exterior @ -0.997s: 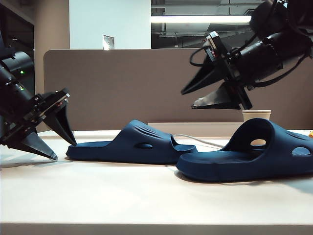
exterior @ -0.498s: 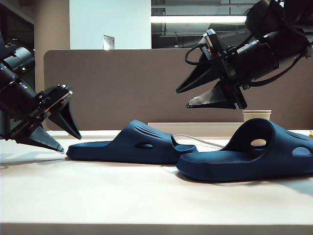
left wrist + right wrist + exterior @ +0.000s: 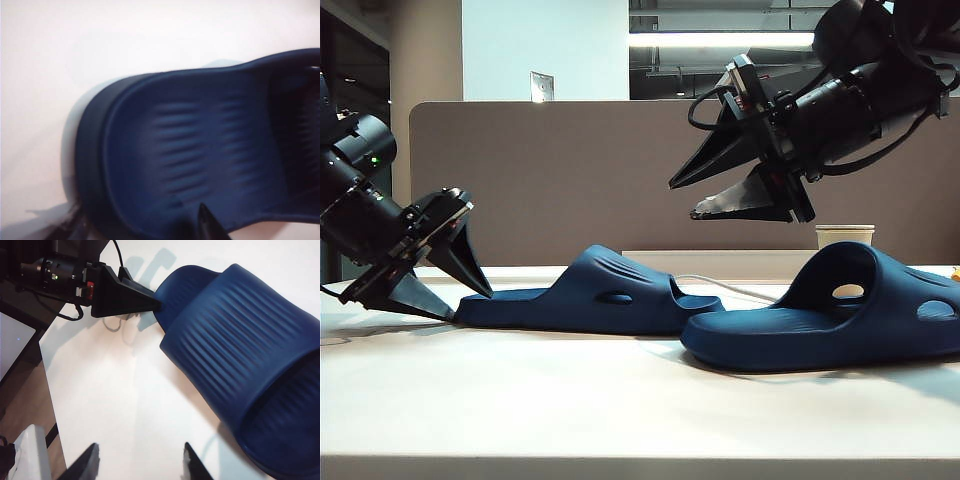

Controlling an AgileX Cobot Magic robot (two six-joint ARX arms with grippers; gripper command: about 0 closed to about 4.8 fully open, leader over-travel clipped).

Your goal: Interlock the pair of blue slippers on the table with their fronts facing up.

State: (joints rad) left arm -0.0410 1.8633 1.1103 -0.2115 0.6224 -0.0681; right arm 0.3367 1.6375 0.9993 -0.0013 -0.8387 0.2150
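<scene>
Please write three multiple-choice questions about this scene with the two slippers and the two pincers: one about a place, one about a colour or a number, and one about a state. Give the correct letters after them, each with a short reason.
1. Where is the left pincer?
A. at the heel end of the far slipper, low by the table
B. high above the paper cup
C. inside the near slipper's strap

2. What colour are both slippers?
A. red
B. dark blue
C. white

3. In what state is the right pincer?
A. shut on the near slipper
B. shut on the cup
C. open and holding nothing, above the slippers

Answers:
1 A: the exterior view shows its tips on either side of that slipper's heel edge.
2 B: both are dark navy in every view.
3 C: its two fingers stand apart in the air, with nothing between them.
</scene>
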